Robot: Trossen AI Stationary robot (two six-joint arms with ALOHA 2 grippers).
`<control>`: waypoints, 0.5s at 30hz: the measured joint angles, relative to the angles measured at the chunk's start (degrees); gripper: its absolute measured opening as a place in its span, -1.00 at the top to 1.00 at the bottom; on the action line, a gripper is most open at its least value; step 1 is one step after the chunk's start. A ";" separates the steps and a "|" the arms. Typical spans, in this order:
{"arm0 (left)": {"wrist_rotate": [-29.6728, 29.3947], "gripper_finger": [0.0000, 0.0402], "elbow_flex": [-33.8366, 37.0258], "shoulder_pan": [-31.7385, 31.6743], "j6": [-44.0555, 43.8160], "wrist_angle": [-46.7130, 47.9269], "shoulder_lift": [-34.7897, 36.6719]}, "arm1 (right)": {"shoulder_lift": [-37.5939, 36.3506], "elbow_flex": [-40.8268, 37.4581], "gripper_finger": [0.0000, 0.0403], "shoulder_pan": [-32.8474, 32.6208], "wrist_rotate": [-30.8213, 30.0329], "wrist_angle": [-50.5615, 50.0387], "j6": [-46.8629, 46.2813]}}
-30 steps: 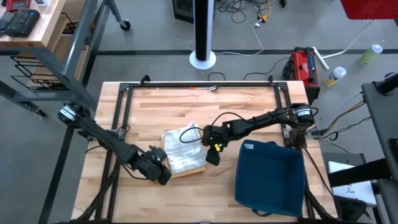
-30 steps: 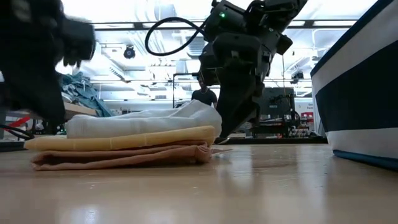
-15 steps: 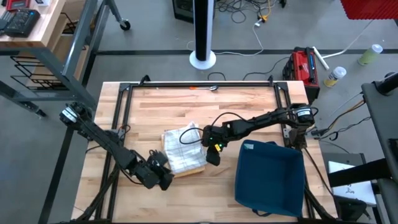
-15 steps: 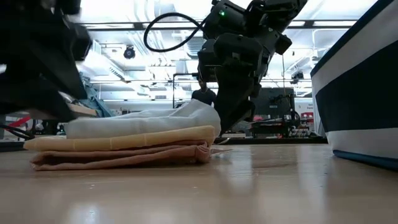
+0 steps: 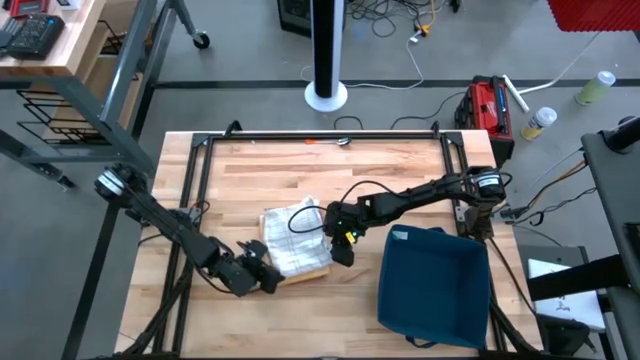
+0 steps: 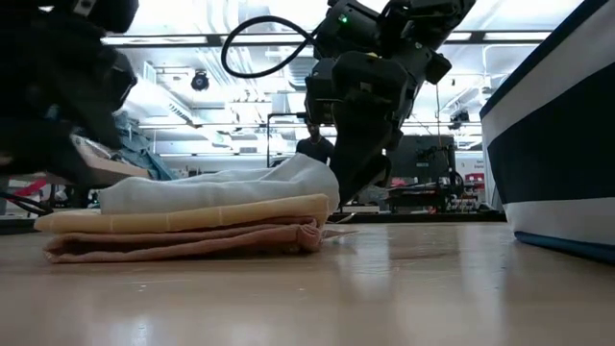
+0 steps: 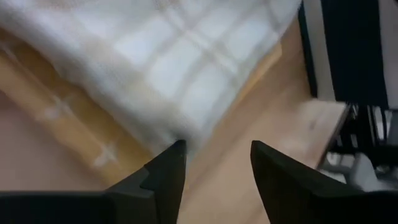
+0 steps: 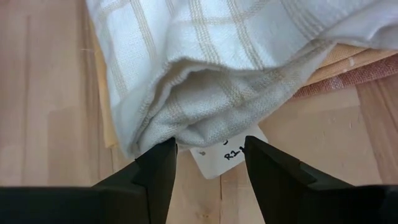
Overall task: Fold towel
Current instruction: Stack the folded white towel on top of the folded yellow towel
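A stack of folded towels lies on the wooden table: a white checked towel (image 5: 292, 232) on top, with a yellow one (image 6: 192, 216) and an orange-brown one (image 6: 183, 243) under it. My left gripper (image 5: 268, 280) stands open at the stack's near-left corner, and bare wood shows between its fingers (image 7: 217, 155). My right gripper (image 5: 340, 252) is open at the stack's right side. It slants down, and its fingertips stand on either side of the white towel's bulging folded corner (image 8: 205, 118) and a white label (image 8: 224, 155). My right gripper's fingertips (image 8: 166, 149) stand right at the edge of the white towel's folded corner, coming from the table's right and slanting down. I cannot tell whether they touch the cloth. My left gripper's finger (image 7: 174, 155) is beside the white towel's edge, and I cannot tell whether it touches.
A dark blue bin (image 5: 435, 285) stands at the near right, close to my right arm. A black metal frame (image 5: 320, 135) runs along the table's far edge and sides. Bare wood lies between the stack and the far edge.
My left gripper has rolled its wrist and tipped while staying at the stack's near-left corner. My right gripper has kept its place at the towel's right corner, and the stack lies as before.
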State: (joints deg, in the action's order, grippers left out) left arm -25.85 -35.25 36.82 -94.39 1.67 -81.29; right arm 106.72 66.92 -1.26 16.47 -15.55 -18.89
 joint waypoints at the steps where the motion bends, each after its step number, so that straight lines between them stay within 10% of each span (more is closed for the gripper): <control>1: 1.51 0.15 -0.40 -0.09 -0.44 0.85 0.42 | 0.00 -0.02 0.10 0.00 -0.01 0.02 0.00; 7: 6.96 0.26 -2.64 -0.11 -3.87 10.97 1.79 | 0.00 -0.04 0.10 0.00 -0.04 0.60 -0.59; 15: 0.33 0.23 -2.53 -0.74 -2.59 9.73 0.77 | 0.02 -0.04 0.10 -0.13 -0.07 1.29 -0.64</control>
State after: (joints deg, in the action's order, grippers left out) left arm -25.52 -37.78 36.08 -96.98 11.41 -80.53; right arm 106.74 66.87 -1.39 16.40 -14.26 -19.53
